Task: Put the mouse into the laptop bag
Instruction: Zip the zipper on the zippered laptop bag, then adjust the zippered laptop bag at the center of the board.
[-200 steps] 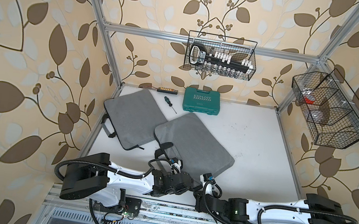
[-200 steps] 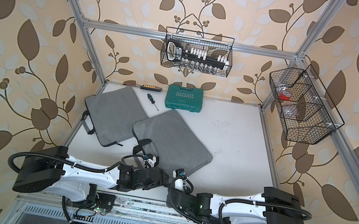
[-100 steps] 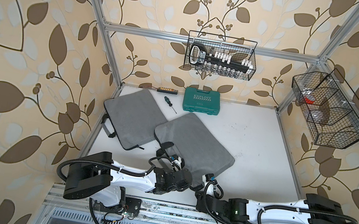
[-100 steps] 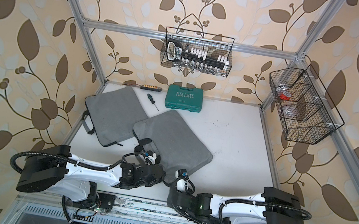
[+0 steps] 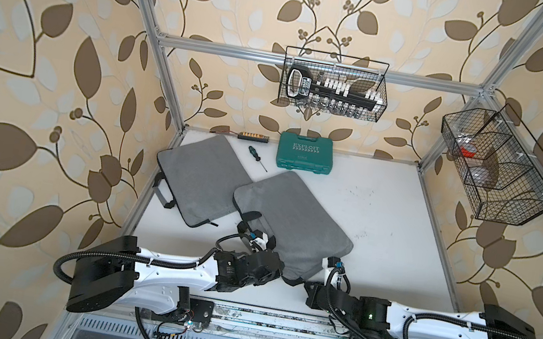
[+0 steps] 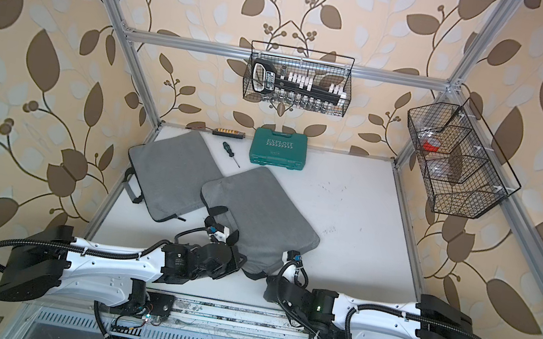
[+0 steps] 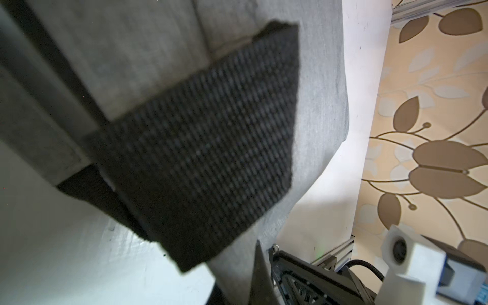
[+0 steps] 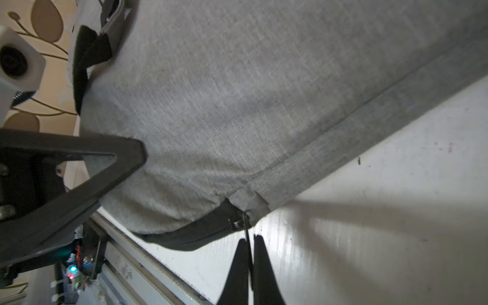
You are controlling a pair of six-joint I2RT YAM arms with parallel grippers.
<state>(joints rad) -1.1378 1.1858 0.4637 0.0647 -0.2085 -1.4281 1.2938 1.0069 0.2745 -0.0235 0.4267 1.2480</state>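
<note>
At the table's (image 5: 382, 232) front, in both top views: laptop bag (image 5: 296, 215) flat, long axis slanting away from left pincer (image 5: 279, 271) and right pincer (image 5: 304, 285), zip corner between them; mouse unseen | left wrist: handle strap (image 7: 200, 148) just ahead, left pincer clamped, apparently on bag fabric (an anchor, it seems) | right wrist: right pincer pinching zipper pull (image 8: 244, 224), seemingly to unzip.

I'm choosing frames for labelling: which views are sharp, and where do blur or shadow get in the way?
Both top views: sharp, evenly lit. Left wrist view: a black webbing handle fills the frame, soft and blurred. Right wrist view: laptop bag weave is fairly crisp, zipper pull in the right claw is slightly soft, a broad shadow crosses the white table.
</note>
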